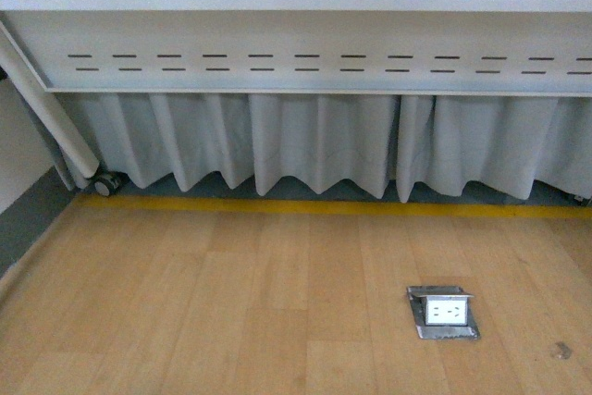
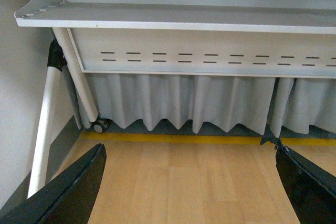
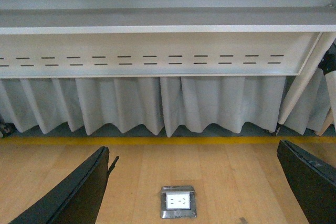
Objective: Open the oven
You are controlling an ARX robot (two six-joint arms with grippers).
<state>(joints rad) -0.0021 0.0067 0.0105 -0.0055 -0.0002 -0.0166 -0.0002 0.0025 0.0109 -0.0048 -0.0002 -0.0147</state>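
Observation:
The oven is out of view in all three views. My left gripper [image 2: 191, 182] is open, its two black fingers [image 2: 68, 190] spread wide over bare wooden floor with nothing between them. My right gripper [image 3: 194, 187] is open too, its black fingers [image 3: 79, 195] framing a floor socket box [image 3: 178, 201]. Neither arm shows in the front view.
A white table [image 1: 296, 2] with a slotted panel [image 1: 305, 62] and grey skirt curtain [image 1: 305, 145] stands ahead. Its leg ends in a caster [image 1: 107, 184]. A yellow line [image 1: 333, 207] crosses the wooden floor [image 1: 213, 302]. A metal floor socket [image 1: 444, 312] sits right.

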